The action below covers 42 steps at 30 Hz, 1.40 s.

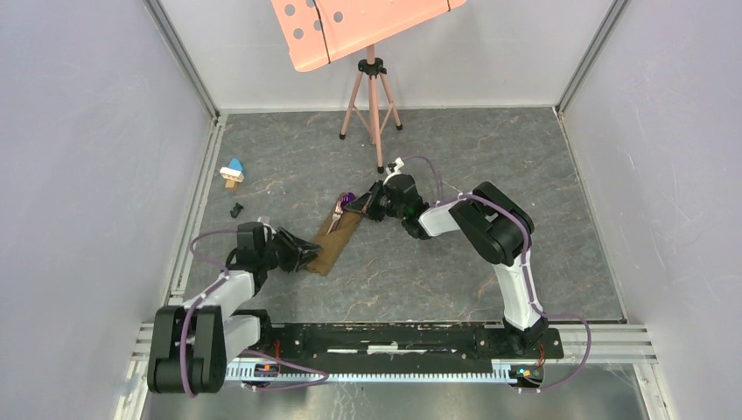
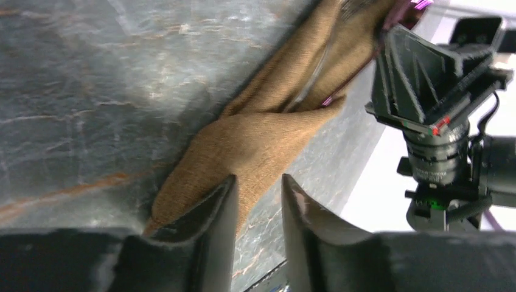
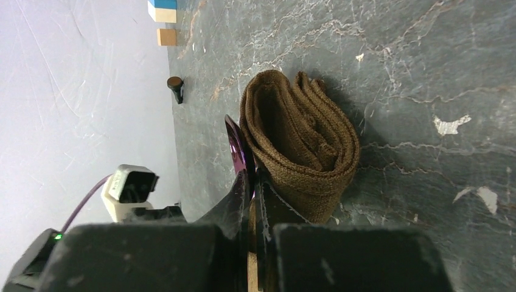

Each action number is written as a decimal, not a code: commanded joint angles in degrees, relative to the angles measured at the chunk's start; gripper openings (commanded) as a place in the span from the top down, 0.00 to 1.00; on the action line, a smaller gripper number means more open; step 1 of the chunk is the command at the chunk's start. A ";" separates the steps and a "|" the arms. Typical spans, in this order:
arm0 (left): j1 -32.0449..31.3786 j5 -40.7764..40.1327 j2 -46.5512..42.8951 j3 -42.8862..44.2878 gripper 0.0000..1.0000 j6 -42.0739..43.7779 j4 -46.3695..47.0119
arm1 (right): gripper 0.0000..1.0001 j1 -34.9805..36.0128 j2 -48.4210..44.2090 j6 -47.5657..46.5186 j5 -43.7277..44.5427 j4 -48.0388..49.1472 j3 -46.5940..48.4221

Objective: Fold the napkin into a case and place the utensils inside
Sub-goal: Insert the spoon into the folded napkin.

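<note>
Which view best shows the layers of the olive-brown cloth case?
Right wrist: the olive-brown cloth case shows its stacked layers end-on, close up. Top external shows it as a small narrow strip; left wrist shows its other end, rumpled.

The top camera hangs high behind the arm bases and looks down over the whole table (image 1: 525, 175) to its far edge. The left wrist view crouches close over the case (image 2: 255, 140), facing the right wrist camera (image 2: 435, 146). The right wrist view looks back, low, toward the left edge. All three share the case.
</note>
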 commanded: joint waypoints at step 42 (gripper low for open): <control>-20.34 -10.61 18.37 12.07 0.70 0.88 6.58 | 1.00 -1.60 -4.06 -10.98 -2.65 -7.26 1.28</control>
